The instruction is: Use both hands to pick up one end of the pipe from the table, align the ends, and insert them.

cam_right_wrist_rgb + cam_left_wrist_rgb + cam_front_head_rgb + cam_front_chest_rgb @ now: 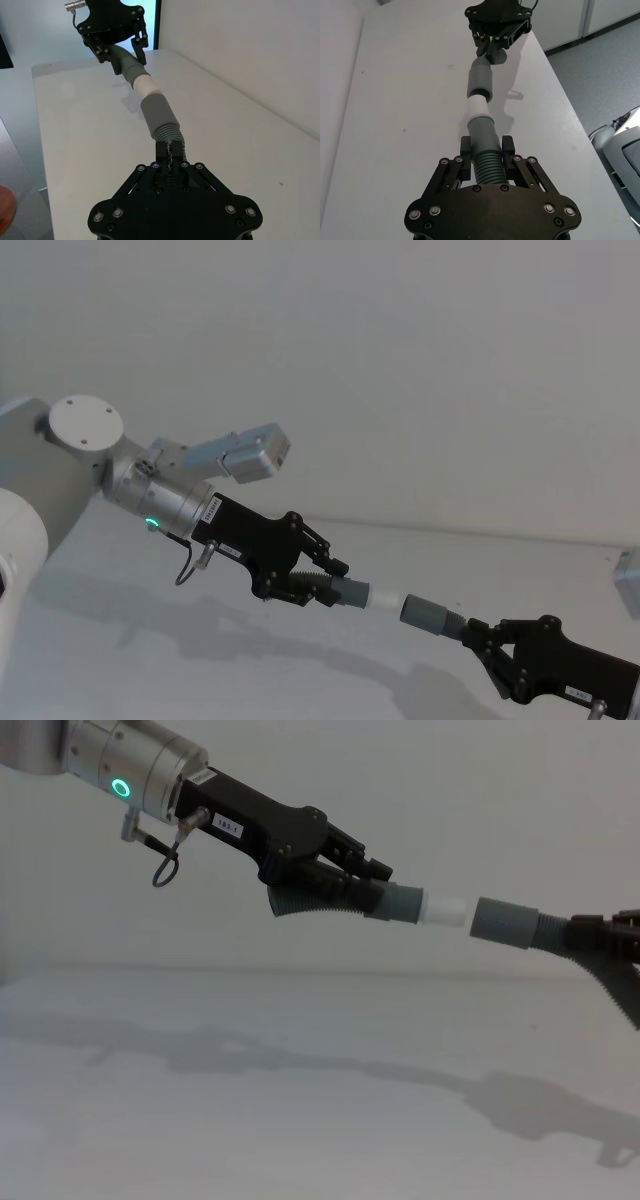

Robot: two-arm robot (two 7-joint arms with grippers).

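Both pipe pieces hang in the air above the white table (250, 1120), lined up end to end. My left gripper (322, 585), on the silver wrist with the green ring light, is shut on the ribbed part of the white-tipped piece (320, 898). My right gripper (482, 638) is shut on the ribs of the socket piece (425, 613). The white plug tip (445, 910) meets the mouth of the grey socket collar (505, 923); how far in it sits is unclear. The left wrist view looks along the tip (479, 105) into the collar (480, 82), the right wrist view from the other side (157, 112).
The table's side edge (555, 85) runs close by the pipes, with grey floor and a pale machine (625, 150) beyond it. A grey box (630, 580) sits at the head view's right edge. Shadows of both arms fall on the table (150, 660).
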